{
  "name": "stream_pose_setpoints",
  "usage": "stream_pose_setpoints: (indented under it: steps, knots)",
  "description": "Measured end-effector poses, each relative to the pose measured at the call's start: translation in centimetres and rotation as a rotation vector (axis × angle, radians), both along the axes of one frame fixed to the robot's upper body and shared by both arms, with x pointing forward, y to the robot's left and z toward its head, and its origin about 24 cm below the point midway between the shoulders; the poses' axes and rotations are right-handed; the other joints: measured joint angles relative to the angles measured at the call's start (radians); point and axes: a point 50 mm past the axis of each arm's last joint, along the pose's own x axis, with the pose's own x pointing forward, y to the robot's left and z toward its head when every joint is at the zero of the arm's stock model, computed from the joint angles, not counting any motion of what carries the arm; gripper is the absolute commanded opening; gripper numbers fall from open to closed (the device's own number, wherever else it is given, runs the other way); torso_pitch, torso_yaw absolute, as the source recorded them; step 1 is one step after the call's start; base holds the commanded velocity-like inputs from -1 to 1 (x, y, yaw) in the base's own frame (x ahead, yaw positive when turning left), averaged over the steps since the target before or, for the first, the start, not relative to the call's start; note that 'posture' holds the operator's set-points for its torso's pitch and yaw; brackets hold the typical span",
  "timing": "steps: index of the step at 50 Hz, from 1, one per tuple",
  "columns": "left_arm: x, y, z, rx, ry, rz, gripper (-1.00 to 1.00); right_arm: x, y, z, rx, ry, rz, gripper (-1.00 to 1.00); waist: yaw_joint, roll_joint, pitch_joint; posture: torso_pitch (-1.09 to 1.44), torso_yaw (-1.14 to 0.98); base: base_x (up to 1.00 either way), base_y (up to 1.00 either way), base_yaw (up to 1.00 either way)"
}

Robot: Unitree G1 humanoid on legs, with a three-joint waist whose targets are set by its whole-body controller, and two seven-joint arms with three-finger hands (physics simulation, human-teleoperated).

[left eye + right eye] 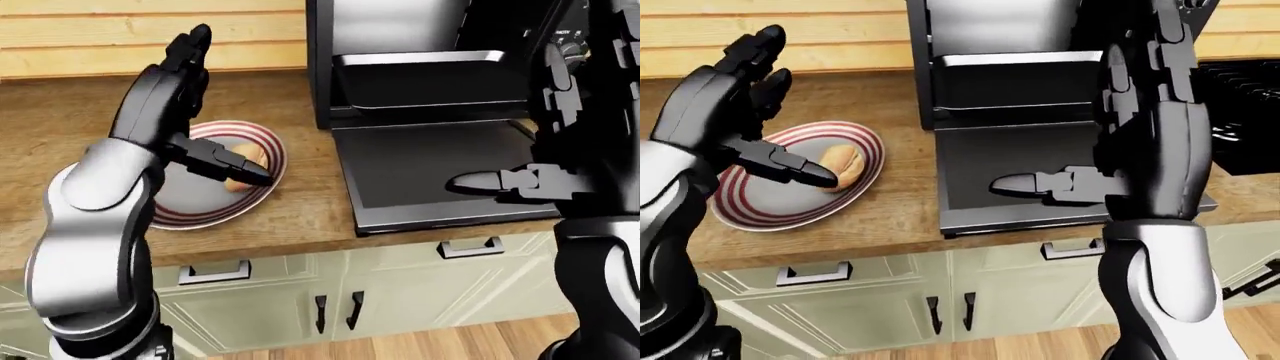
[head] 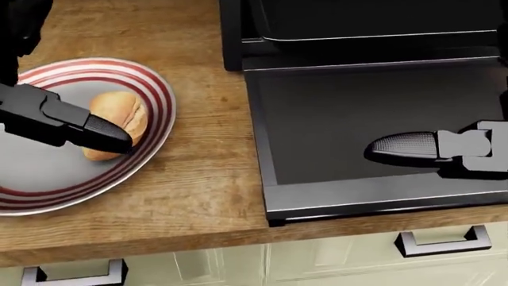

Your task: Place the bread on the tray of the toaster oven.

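Wooden countertop (image 2: 198, 196), striped plate (image 2: 150, 83) at head view's left, black toaster oven (image 1: 420, 90) at right

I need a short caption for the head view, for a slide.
Left hand open beside the bread on a striped plate; toaster oven door down.

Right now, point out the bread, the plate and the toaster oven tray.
bread (image 2: 119, 122): head view, its top crust.
plate (image 2: 150, 80): head view, the striped rim at upper right.
toaster oven tray (image 1: 420, 58): left-eye view, its near lip.
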Motion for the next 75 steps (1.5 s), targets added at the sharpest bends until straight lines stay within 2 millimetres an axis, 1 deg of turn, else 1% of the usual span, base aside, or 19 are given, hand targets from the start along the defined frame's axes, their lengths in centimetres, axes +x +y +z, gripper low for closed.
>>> stream_pose_setpoints:
  steps: [4, 7, 11, 15, 20, 25, 31, 36, 41, 46, 55, 60, 69, 75]
  knots:
    - [1.2, 0.3, 0.1, 0.05, 0.043, 0.026, 1.0, -0.1, -0.1, -0.1, 0.002, 0.0, -0.001, 1.0, -0.001, -0.004, -0.002, 0.0, 0.0, 0.0, 0.0, 0.0]
    - [2.1, 0.6, 0.5, 0.056, 0.067, 0.035, 1.0, 0.0, 0.1, -0.2, 0.002, 0.001, 0.004, 1.0, 0.001, -0.009, -0.002, 0.0, 0.0, 0.0, 0.0, 0.0]
    - [2.8, 1.4, 0.8, 0.056, 0.092, 0.083, 1.0, -0.1, 0.1, -0.3, -0.002, 0.004, 0.012, 1.0, 0.002, -0.014, -0.005, 0.0, 0.0, 0.0, 0.0, 0.0]
    - [3.5, 1.9, 0.6, 0.072, 0.144, 0.105, 1.0, -0.1, 0.1, -0.4, 0.001, 0.005, 0.007, 1.0, 0.004, -0.018, -0.008, 0.0, 0.0, 0.0, 0.0, 0.0]
    - [4.4, 2.2, 0.0, 0.088, 0.197, 0.08, 1.0, 0.1, 0.3, -0.4, -0.003, 0.009, 0.018, 1.0, 0.007, -0.022, -0.01, 0.0, 0.0, 0.0, 0.0, 0.0]
    - [4.6, 2.0, -0.9, 0.107, 0.241, 0.048, 1.0, 0.0, 0.0, -0.2, -0.005, 0.004, 0.008, 1.0, 0.009, -0.026, -0.011, 0.0, 0.0, 0.0, 0.0, 0.0]
    - [5.2, 2.2, -0.6, 0.124, 0.275, 0.01, 1.0, 0.3, 0.3, -0.2, -0.007, 0.014, 0.02, 1.0, 0.009, -0.025, -0.013, 0.0, 0.0, 0.0, 0.0, 0.0]
    - [6.4, 2.2, -0.5, 0.162, 0.302, -0.02, 1.0, 0.5, 0.4, -0.4, -0.006, 0.02, 0.021, 1.0, 0.012, -0.023, -0.015, 0.0, 0.0, 0.0, 0.0, 0.0]
    - [7.2, 1.5, -0.8, 0.191, 0.314, -0.052, 1.0, 0.1, 0.2, -0.6, -0.004, 0.018, 0.02, 1.0, 0.013, -0.023, -0.015, 0.0, 0.0, 0.0, 0.0, 0.0]
    - [7.3, 1.0, -1.0, 0.212, 0.333, -0.081, 1.0, 0.0, 0.1, -0.6, 0.0, 0.013, 0.014, 1.0, 0.008, -0.023, -0.014, 0.0, 0.0, 0.0, 0.0, 0.0]
    - [7.0, 0.9, -1.3, 0.236, 0.347, -0.091, 1.0, 0.0, -0.1, -0.8, 0.004, 0.017, 0.013, 1.0, 0.006, -0.022, -0.014, 0.0, 0.0, 0.0, 0.0, 0.0]
    - [6.7, 1.0, -1.5, 0.245, 0.354, -0.09, 1.0, 0.3, 0.2, -0.8, 0.003, 0.018, 0.021, 1.0, 0.005, -0.021, -0.014, 0.0, 0.0, 0.0, 0.0, 0.0]
    - [6.1, 1.4, -2.6, 0.238, 0.377, -0.084, 1.0, 0.5, 0.2, -1.0, 0.004, 0.023, 0.019, 1.0, 0.003, -0.021, -0.014, 0.0, 0.0, 0.0, 0.0, 0.0]
    - [5.9, 1.5, -2.9, 0.235, 0.388, -0.082, 1.0, 0.2, 0.1, -1.2, 0.006, 0.024, 0.016, 1.0, 0.006, -0.021, -0.014, 0.0, 0.0, 0.0, 0.0, 0.0]
